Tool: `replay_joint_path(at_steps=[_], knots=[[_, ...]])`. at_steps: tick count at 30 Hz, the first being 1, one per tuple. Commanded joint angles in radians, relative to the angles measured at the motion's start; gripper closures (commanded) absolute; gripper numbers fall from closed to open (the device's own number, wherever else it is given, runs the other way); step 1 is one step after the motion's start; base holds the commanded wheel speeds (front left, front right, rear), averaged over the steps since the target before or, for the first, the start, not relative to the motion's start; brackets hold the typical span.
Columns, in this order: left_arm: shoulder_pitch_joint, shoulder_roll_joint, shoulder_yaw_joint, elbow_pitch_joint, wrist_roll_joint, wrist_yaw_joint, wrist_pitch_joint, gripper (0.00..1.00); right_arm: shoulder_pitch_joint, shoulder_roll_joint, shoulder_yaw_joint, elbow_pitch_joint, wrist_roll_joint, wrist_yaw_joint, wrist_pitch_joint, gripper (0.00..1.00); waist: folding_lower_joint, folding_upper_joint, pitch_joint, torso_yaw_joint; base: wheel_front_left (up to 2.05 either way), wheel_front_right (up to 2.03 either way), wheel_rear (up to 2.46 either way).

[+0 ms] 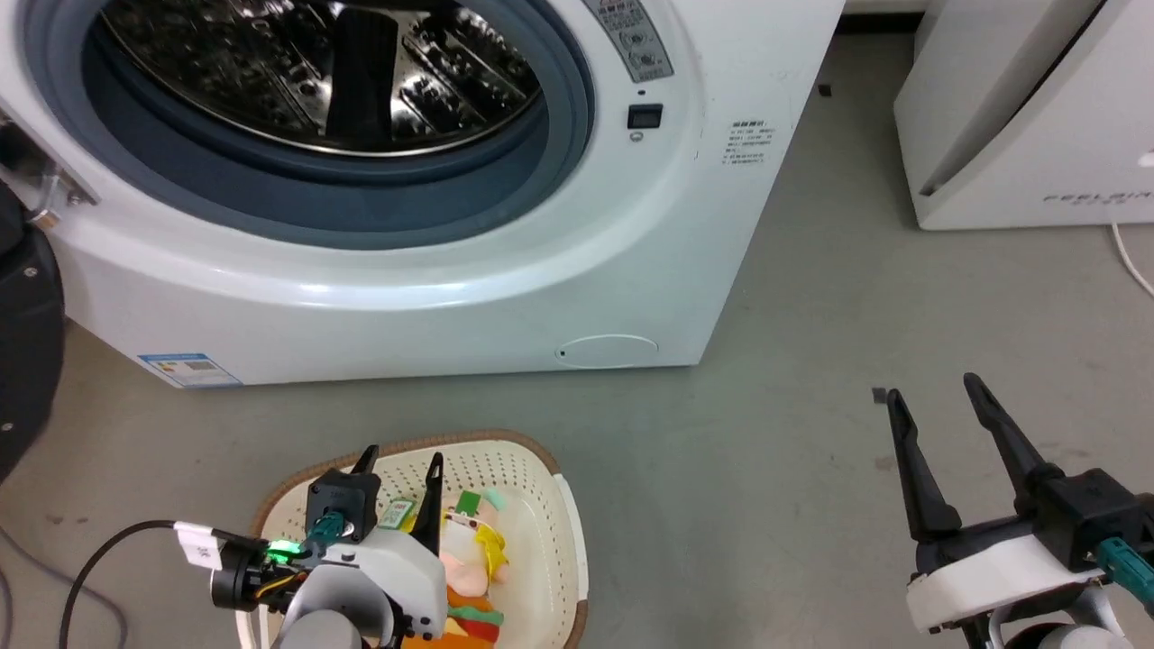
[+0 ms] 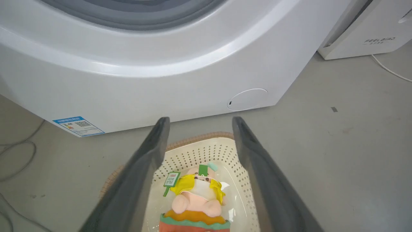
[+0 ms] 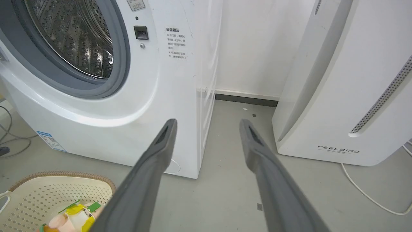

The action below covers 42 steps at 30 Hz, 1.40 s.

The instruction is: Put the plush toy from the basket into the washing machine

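Left gripper (image 2: 200, 121): fingers spread wide over the small burger-like plush toy (image 2: 197, 199) lying in the oval cream perforated basket (image 2: 206, 150) — advise descending centred, closing across its soft middle. Right gripper (image 1: 933, 392): fingers also apart, empty.

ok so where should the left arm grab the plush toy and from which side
Probably across its pale pink middle, coming down from above. The plush toy lies flat in the basket, whose walls block a sideways approach, and the soft middle should squash between the jaws. The left gripper hangs above the basket, jaws open.
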Motion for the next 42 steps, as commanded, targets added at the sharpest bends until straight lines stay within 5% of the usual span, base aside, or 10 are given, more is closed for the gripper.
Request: replay_joint_path(at_steps=[1, 22, 42], knots=[[-0.029, 0.005, -0.006, 0.026, -0.004, -0.005, -0.01, 0.0, -0.02, 0.001, -0.002, -0.009, -0.002, 0.0, -0.01, 0.0, -0.0001, 0.0, 0.02, -0.007, 0.0, 0.0, 0.0], [-0.261, 0.039, -0.094, 0.356, 0.004, -0.029, -0.018, 0.0, -0.05, 0.001, -0.023, -0.033, 0.007, -0.001, -0.054, 0.0, -0.0001, 0.0, 0.248, -0.044, 0.0, 0.0, 0.0], [-0.433, 0.138, -0.175, 0.579, 0.005, -0.02, 0.187, 0.0, -0.083, 0.001, -0.049, -0.053, 0.053, -0.001, -0.095, 0.0, -0.0001, 0.0, 0.49, -0.104, 0.0, 0.0, 0.0]])
